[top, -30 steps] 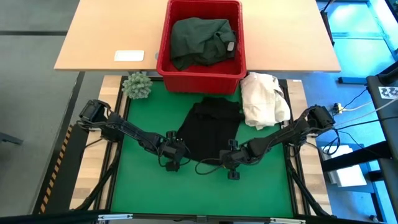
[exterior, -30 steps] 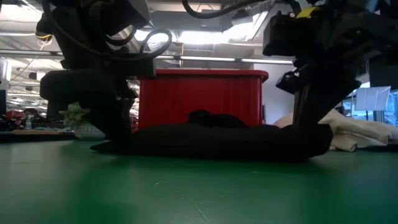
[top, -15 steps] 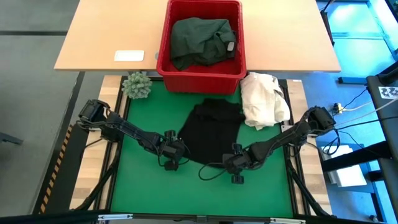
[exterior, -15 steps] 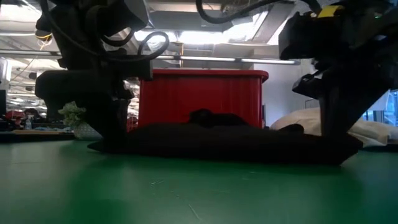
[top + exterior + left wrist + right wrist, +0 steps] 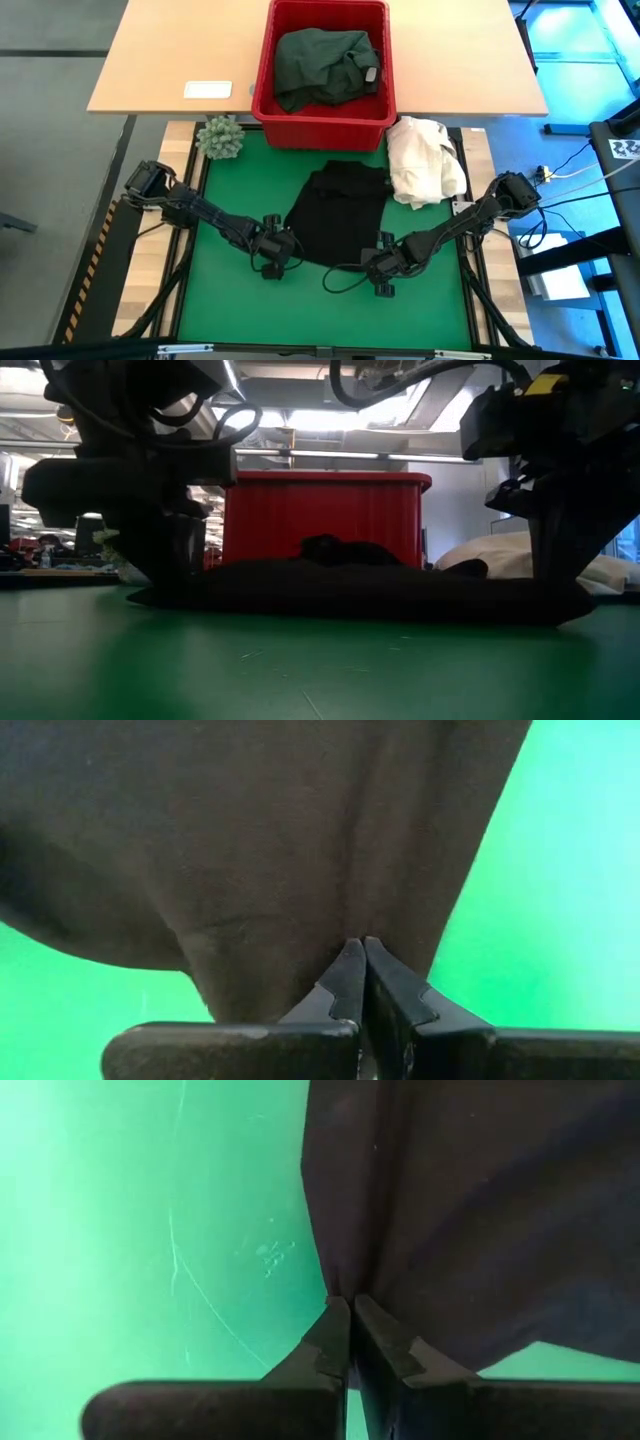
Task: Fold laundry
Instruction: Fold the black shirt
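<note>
A black garment (image 5: 338, 212) of the laundry lies spread on the green mat (image 5: 230, 300), its near edge low on the mat in the low view (image 5: 370, 600). My left gripper (image 5: 285, 246) is shut on its near left corner. My right gripper (image 5: 379, 259) is shut on its near right corner. A dark green garment (image 5: 325, 62) lies heaped in the red basket (image 5: 262, 95) at the table's far side. My left gripper pinches the black garment's near left corner (image 5: 345, 925) between its two fingertips, slanting down from above. The cloth puckers into creases that run away from the fingertips. The corner stays low on the mat (image 5: 150, 598). My right gripper pinches the garment's near right corner (image 5: 345, 1285) between its two fingertips, slanting down from above. Creases fan out from the pinch. The corner lies low on the mat (image 5: 575, 612), and the cloth between the two grippers is stretched out flat.
A cream-white cloth heap (image 5: 425, 160) lies on the mat's far right, touching the black garment's far right corner. A small green plant (image 5: 221, 137) stands at the mat's far left corner. A white card (image 5: 208, 89) lies on the wooden table beyond. Bare mat lies along the near edge.
My grippers have drawn apart, both still shut on the cloth: the right one toward the table's right and near edges, the left one slightly toward the left. The black garment's near edge has been spread wider and flatter; its far part has stayed in place.
</note>
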`<state>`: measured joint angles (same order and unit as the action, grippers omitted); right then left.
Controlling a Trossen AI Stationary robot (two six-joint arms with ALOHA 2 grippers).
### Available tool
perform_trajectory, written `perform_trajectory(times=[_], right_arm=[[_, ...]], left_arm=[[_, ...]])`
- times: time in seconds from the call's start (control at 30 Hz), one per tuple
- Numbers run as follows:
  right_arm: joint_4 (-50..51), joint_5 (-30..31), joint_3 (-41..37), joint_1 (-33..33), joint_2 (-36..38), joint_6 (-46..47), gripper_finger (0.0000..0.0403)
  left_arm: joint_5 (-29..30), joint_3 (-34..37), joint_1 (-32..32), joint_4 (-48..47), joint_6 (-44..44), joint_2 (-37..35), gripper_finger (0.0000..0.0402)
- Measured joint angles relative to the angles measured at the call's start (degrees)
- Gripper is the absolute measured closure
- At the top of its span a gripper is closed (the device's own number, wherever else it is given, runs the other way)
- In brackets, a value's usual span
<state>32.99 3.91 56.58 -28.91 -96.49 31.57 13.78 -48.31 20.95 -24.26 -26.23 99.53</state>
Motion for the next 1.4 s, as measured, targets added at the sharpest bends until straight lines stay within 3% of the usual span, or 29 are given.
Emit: perform_trajectory(times=[0.67,1.1,1.4], right_arm=[[3.5,-2.5,-0.1,-0.1,0.1,0.9,0.0394],[3.0,-0.2,-0.1,0.0,0.1,-0.7,0.0393],[3.5,1.6,-0.1,0.0,0.1,-1.9,0.0393]], left_arm=[[-1.1,0.6,1.6,-7.5,-3.3,-4.7,0.0402],[-1.7,0.6,1.6,-7.5,-3.7,-5.9,0.0401],[-1.3,-0.2,1.8,-15.6,-6.6,-8.5,0.0401]])
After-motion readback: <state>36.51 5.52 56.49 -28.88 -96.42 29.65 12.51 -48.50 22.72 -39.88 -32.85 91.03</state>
